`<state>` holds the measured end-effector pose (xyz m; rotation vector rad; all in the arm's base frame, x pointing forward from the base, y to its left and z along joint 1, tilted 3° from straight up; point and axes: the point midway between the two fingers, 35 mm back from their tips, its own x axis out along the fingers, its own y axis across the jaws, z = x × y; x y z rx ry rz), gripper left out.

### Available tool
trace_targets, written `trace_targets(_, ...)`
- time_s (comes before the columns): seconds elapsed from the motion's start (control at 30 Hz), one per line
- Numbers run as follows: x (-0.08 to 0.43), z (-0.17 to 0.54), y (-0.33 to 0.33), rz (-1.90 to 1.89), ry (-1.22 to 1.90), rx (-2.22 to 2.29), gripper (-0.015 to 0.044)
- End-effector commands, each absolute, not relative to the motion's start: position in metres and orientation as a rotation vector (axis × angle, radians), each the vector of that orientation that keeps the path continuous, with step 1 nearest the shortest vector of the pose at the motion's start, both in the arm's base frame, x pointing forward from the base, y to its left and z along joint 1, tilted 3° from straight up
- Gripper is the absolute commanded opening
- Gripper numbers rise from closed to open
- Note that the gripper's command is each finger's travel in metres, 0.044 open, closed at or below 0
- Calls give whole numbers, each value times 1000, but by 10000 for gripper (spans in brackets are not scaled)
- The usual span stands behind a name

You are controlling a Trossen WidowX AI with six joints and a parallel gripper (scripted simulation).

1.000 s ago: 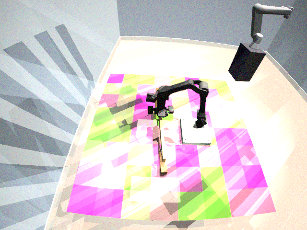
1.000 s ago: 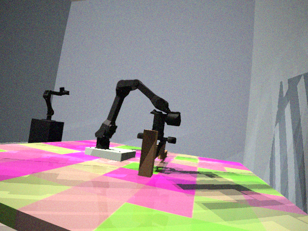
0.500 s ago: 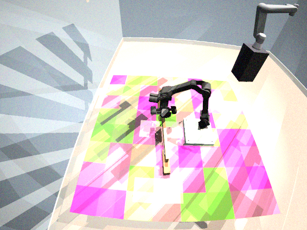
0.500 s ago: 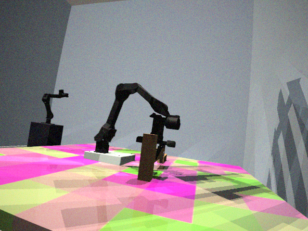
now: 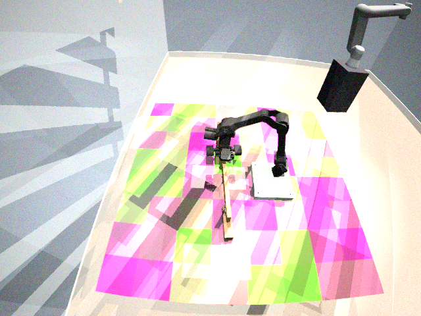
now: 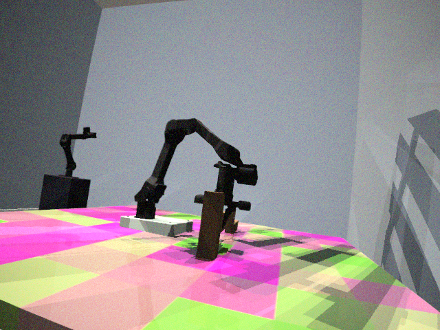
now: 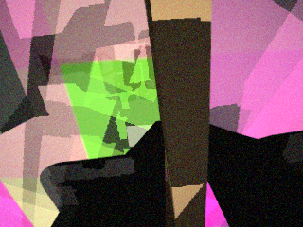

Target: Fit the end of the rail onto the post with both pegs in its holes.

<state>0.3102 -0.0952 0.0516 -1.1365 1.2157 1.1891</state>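
The long wooden rail (image 5: pixel 225 190) (image 7: pixel 185 95) runs from under the gripper to the footboard block (image 5: pixel 227 233) (image 6: pixel 232 226). Its far end lies over the block, at the bracket; the exact seating is too small to tell. My gripper (image 7: pixel 172 124) is shut on the rail near its post end, pointing down, with a finger on each side. The upright wooden post (image 6: pixel 210 227) stands close to the gripper in the exterior view; only a sliver of it shows behind the arm in the top view. The pegs, the holes and any gap between rail and post are hidden. Exact levelness cannot be told.
The arm's white base plate (image 5: pixel 272 184) (image 6: pixel 156 225) stands beside the rail, with the arm arching over from it. A second arm on a black pedestal (image 5: pixel 343 86) (image 6: pixel 64 192) is far off. Hard shadows and coloured patches cover the table.
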Motion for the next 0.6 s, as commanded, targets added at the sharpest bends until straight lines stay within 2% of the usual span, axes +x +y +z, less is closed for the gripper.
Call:
trace_targets(0.0,312,53,-99,1185,1211,-1142,0)
trace_targets(0.57,313,52,-104,1185,1211,-1142,0)
